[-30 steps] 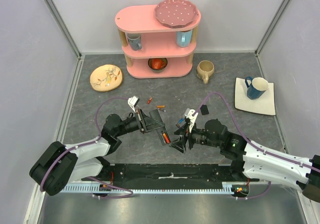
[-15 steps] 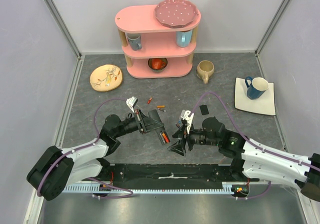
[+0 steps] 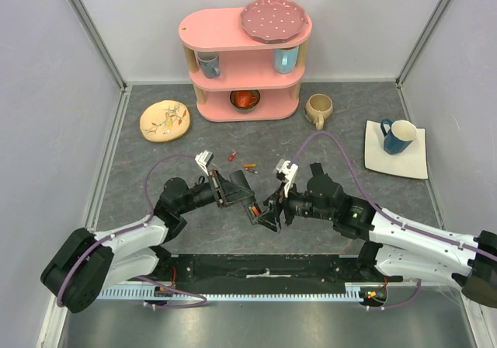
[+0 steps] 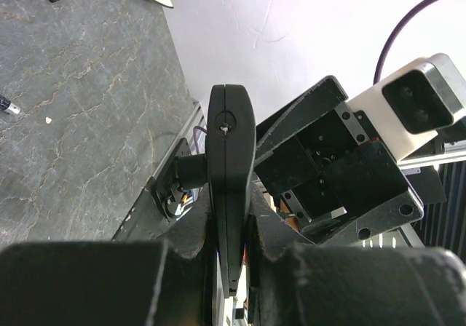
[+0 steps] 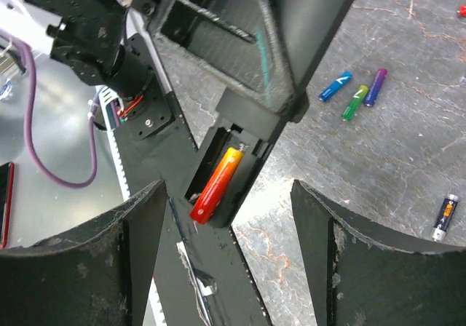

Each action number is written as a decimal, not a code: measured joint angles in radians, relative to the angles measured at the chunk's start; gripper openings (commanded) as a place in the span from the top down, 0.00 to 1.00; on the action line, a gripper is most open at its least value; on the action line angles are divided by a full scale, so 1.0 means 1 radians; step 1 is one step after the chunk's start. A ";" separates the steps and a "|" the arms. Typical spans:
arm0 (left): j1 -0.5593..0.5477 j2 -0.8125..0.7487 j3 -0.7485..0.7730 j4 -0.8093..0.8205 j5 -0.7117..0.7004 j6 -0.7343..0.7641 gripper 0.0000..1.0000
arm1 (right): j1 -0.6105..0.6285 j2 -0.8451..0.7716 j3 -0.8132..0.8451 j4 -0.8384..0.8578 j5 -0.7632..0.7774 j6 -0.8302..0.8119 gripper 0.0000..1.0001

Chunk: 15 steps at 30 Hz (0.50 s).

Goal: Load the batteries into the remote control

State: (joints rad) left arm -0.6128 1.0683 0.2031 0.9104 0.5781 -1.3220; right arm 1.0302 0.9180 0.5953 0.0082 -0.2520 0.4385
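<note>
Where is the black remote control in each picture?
Top external: the remote control is low in the middle, slanting.
Left wrist: the remote control is in the centre, seen edge-on, rising from the bottom.
Right wrist: the remote control is in the middle, slanting, with a red-orange battery in its recess.
Shared landmark: the left pincer clamped on it.

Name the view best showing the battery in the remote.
Right wrist: the red-orange battery lies in the remote control, unobstructed. Top external shows only an orange speck; left wrist sees the remote edge-on, battery hidden.
</note>
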 measured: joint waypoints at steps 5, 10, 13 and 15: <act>0.000 -0.016 0.000 -0.026 0.000 0.006 0.98 | 0.000 0.053 0.045 -0.037 0.060 0.034 0.24; 0.000 -0.026 0.000 -0.052 -0.001 0.016 0.98 | 0.000 0.065 0.076 -0.066 0.120 0.053 0.28; 0.000 -0.035 0.000 -0.067 -0.003 0.024 0.98 | 0.000 0.065 0.080 -0.078 0.149 0.068 0.29; 0.000 -0.042 0.000 -0.076 -0.005 0.030 0.98 | -0.001 0.072 0.085 -0.089 0.156 0.072 0.29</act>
State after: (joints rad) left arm -0.6128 1.0260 0.2028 0.8341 0.5732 -1.2922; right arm 1.0294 0.9901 0.6800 -0.0807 -0.0956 0.5110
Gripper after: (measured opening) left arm 0.177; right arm 0.714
